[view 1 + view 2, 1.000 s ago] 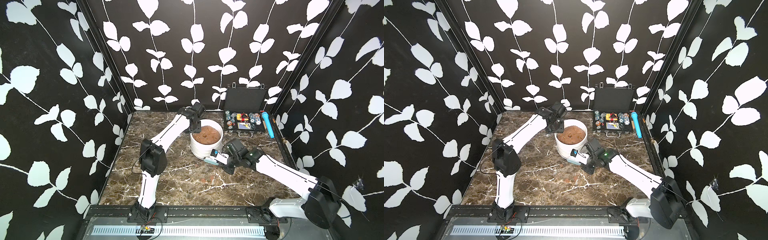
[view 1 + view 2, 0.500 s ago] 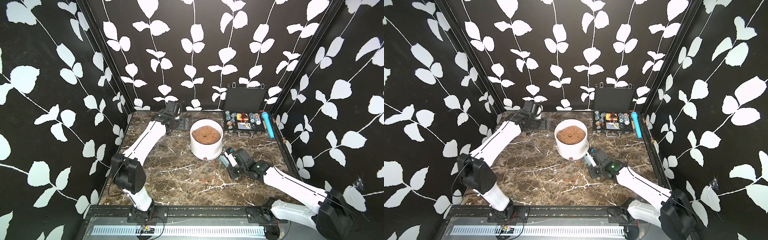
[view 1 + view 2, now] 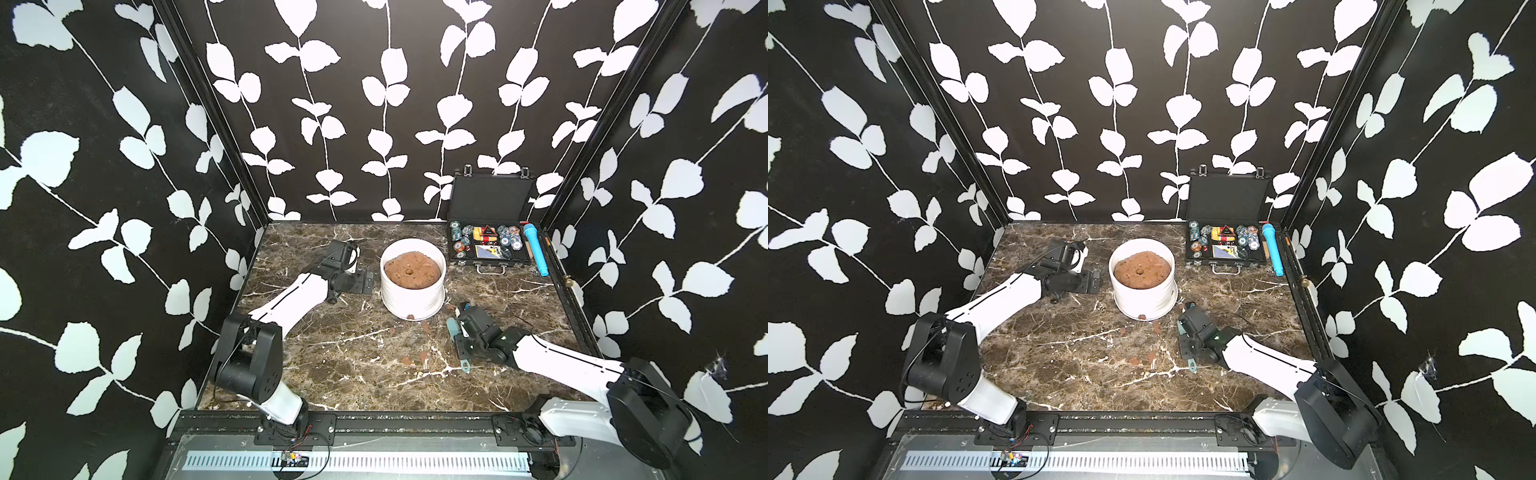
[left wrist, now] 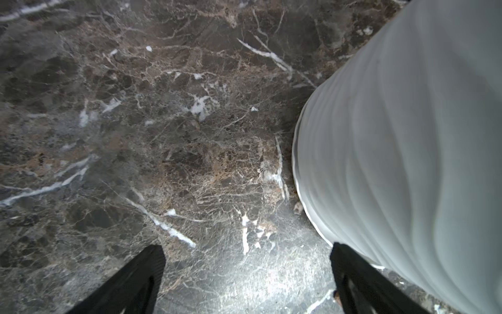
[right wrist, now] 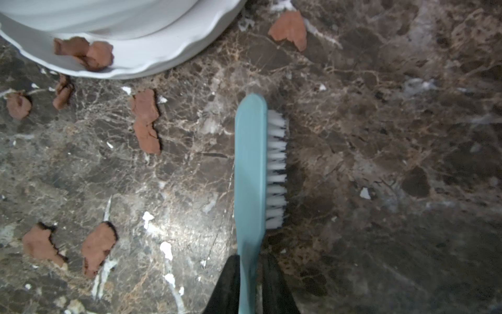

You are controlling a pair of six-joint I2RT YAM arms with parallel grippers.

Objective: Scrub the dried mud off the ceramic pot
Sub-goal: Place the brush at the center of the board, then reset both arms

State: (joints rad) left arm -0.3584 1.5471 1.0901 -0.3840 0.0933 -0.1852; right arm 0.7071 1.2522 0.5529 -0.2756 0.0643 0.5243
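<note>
Marbled surface (image 3: pixel 332 353) carries both arms stretched low: left gripper (image 4: pixel 247 246) gapes wide beside ceramic pot (image 3: pixel 411 299), right gripper (image 5: pixel 251 261) clasps teal brush (image 5: pixel 250 163)

At the back right of your marble surface (image 3: pixel 353 361) stands an open black case (image 3: pixel 492 199), lid upright, its tray full of poker chips (image 3: pixel 508 237). A blue microphone (image 3: pixel 536 251) lies just beside it.

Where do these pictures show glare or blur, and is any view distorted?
Left wrist view: the ceramic pot is soft and smeared, and glare whitens the marble table near the camera. Right wrist view: the brush and dried mud are fairly sharp, with a small shine on the marble. In both top views: even light, sharp, walls splayed by the wide lens.
</note>
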